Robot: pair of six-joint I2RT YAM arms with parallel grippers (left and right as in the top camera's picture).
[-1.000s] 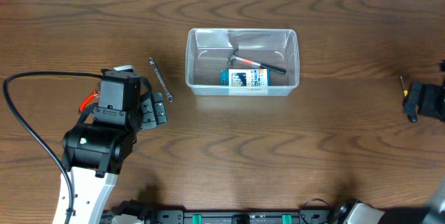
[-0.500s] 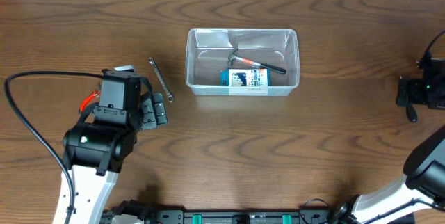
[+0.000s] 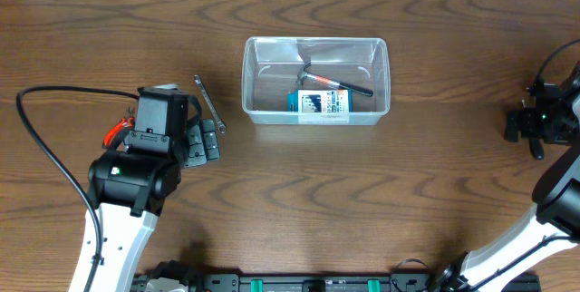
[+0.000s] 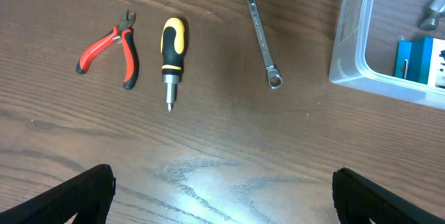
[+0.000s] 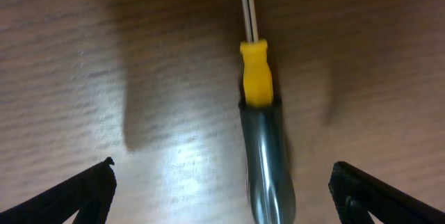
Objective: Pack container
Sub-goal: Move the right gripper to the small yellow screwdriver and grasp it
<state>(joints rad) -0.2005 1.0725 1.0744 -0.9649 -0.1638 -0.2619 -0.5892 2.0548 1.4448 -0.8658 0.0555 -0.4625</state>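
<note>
Wooden table point(image 3: 408, 183), container point(image 3: 245, 79) holding hammer point(image 3: 337, 83), left gripper point(image 4: 222, 193) spread, right gripper point(image 5: 222, 182) spread above screwdriver point(image 5: 256, 85)

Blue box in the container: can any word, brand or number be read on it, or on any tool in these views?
Blue box in the container: dark print on a white label, too small to read.
Wrench, yellow-and-black screwdriver, pliers: no readable marks.
Yellow-collared screwdriver under the right wrist: none visible.

red pliers point(image 4: 129, 57), stubby screwdriver point(image 4: 172, 46), wrench point(image 4: 259, 29) on table point(image 4: 222, 137).
</note>
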